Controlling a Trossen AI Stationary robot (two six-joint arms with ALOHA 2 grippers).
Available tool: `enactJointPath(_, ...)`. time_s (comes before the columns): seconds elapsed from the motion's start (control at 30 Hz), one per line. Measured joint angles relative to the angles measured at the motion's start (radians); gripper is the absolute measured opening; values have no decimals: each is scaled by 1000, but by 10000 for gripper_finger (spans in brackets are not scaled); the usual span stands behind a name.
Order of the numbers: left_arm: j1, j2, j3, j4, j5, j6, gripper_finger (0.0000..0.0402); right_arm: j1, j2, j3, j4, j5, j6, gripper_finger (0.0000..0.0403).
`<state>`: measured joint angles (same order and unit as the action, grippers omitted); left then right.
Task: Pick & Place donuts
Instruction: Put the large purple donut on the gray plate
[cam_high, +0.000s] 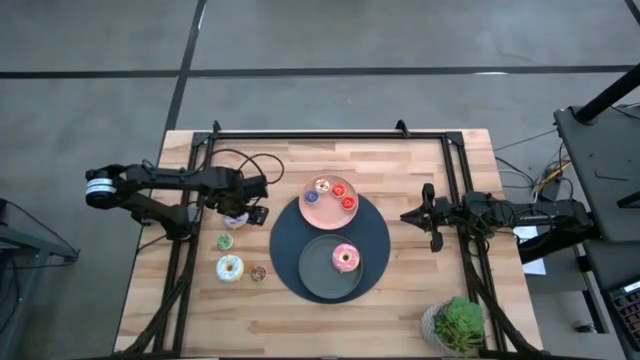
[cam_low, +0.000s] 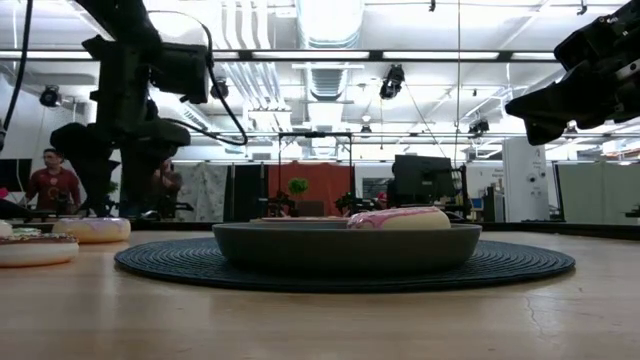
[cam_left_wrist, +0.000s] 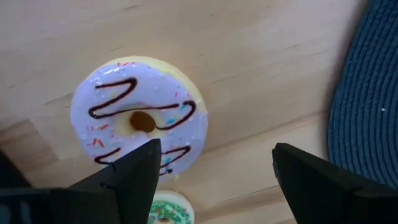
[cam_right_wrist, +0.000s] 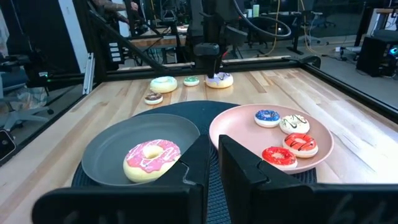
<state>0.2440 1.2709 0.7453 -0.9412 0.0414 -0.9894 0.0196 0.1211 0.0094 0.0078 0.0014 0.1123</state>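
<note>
Step in hand: picking the lilac donut (cam_left_wrist: 138, 116) off the bare wood on the left of the table, by my reading.
Left gripper (cam_left_wrist: 214, 174): hangs over that donut with its jaws spread wide and nothing between them; one finger (cam_left_wrist: 134, 171) overlaps the ring's edge in the wrist view, the other sits over bare wood beside the dark round mat (cam_left_wrist: 367, 106).
Right gripper (cam_right_wrist: 211, 163): waits at the right side of the table, fingers nearly together, holding nothing.
Other donuts: a pink one (cam_high: 346, 257) lies in the dark grey plate (cam_high: 312, 272); four tiny ones lie on the pink plate (cam_high: 312, 209); a white sprinkled one (cam_high: 230, 267), a tiny green one (cam_high: 226, 241) and a tiny tan one (cam_high: 258, 273) lie on the wood nearer than the lilac one.
How to do it well: shift the jaws so the ring sits centred between them, then come straight down and close across its full width.
Risk: closing off-centre would likely push the donut aside toward the green one.
</note>
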Motion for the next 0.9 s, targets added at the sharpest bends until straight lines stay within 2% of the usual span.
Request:
enactJointPath(0.27, 0, 0, -41, 18, 0, 72, 277, 0, 0, 0, 0, 0, 0, 29)
enactJointPath(0.9, 0, 39, -109, 107, -3, 103, 277, 0, 0, 0, 0, 0, 0, 29)
